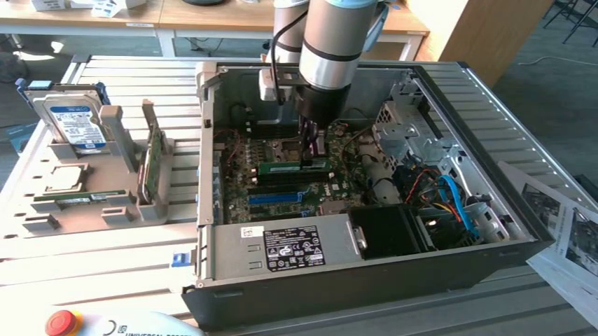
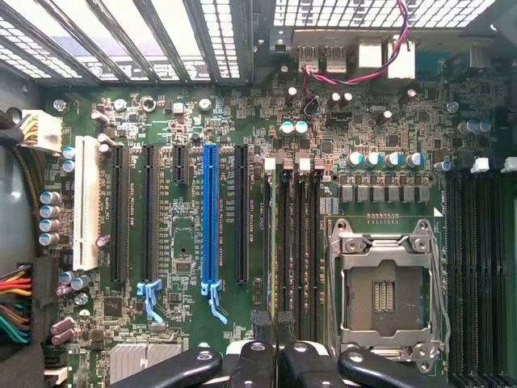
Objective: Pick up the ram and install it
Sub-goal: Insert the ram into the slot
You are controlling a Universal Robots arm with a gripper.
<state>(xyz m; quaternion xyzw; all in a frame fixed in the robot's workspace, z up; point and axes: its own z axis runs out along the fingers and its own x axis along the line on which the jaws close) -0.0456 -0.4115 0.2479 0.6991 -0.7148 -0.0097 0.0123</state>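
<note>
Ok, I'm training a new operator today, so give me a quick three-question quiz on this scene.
1. True or false: the tool is shut on the ram inside the computer case.
2. Which sits in the grey tray beside the case? A: a hard drive. B: a keyboard. C: a fan.
3. Fill in: one long motherboard slot stands out by its colour, ____.
Key: 1 true; 2 A; 3 blue.

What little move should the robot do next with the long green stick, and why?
Probably press gently straight down. The shut gripper holds the long thin green ram stick low over the motherboard's black memory slots, seemingly lined up along them.
</note>
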